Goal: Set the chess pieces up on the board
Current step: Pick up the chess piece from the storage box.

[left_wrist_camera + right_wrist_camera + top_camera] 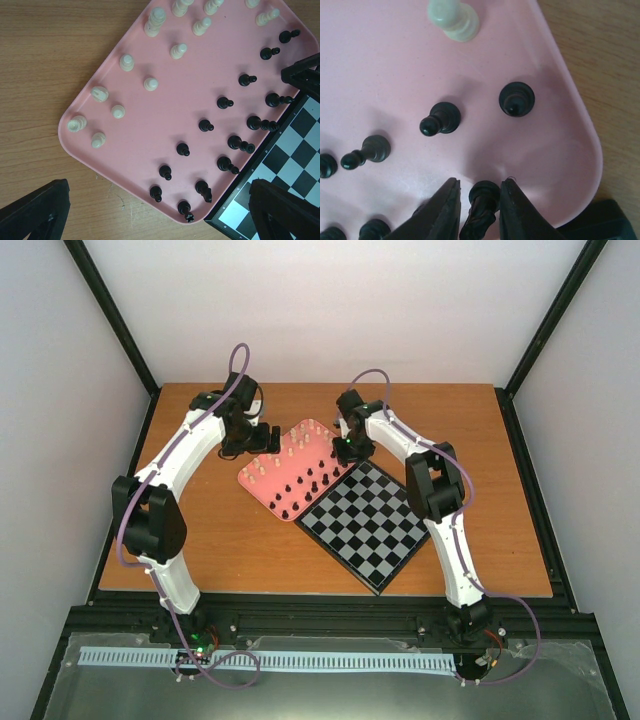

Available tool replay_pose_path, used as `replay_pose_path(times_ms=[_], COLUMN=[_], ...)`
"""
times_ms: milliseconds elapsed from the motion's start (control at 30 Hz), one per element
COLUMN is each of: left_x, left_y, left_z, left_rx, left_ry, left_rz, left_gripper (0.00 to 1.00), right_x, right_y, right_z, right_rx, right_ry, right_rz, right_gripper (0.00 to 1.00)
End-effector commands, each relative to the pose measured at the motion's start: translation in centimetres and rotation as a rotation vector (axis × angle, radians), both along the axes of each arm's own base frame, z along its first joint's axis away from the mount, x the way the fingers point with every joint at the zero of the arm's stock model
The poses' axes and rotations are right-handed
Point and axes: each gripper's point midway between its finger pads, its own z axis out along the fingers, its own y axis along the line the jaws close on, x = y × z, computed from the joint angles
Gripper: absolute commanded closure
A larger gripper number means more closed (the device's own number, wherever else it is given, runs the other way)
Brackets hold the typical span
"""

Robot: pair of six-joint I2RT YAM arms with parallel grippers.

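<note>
Currently the wooden table (pixel 450 440) carries the board (pixel 370 525), on which no piece is seen, and a pink tray (pixel 250 483) lying against its far-left edge. All the chess pieces (pixel 206 125) are stood on that tray, cream ones outermost and black ones nearer the board. The left gripper (pixel 159 192) is held wide open above the tray, gripping nothing. The right gripper (pixel 480 187) is closed around a black piece (pixel 485 194) near a tray corner. A first pick appears to be in hand. A straight lift is called for next, so that neighbours are not toppled.
</note>
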Motion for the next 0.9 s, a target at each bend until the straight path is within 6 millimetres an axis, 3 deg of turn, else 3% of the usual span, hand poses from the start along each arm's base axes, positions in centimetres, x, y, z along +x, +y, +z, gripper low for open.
replay_pose_path(times_ms=[0, 167, 267, 633, 767, 867], left_x=[0.3, 0.4, 0.4, 0.4, 0.4, 0.3], left_y=[0.1, 0.1, 0.0, 0.1, 0.1, 0.1], left_z=[-0.1, -0.1, -0.1, 0.2, 0.4, 0.7], left_rx=[-0.003, -0.006, -0.007, -0.007, -0.007, -0.006], left_ry=[0.000, 0.001, 0.002, -0.008, -0.011, -0.020], left_rz=[0.009, 0.008, 0.007, 0.008, 0.008, 0.007], left_gripper=[0.00, 0.00, 0.00, 0.00, 0.00, 0.00], right_x=[0.2, 0.1, 0.2, 1.1, -0.8, -3.5], right_y=[0.5, 0.1, 0.0, 0.0, -1.8, -4.0], right_z=[0.3, 1.0, 2.2, 11.2, 13.1, 12.9], right_rx=[-0.006, -0.026, -0.025, 0.043, 0.023, -0.014], right_ry=[-0.003, -0.016, -0.032, -0.199, -0.217, -0.201], right_rz=[0.012, 0.012, 0.010, -0.023, -0.054, -0.088], right_gripper=[0.79, 0.93, 0.97, 0.97, 0.97, 0.97])
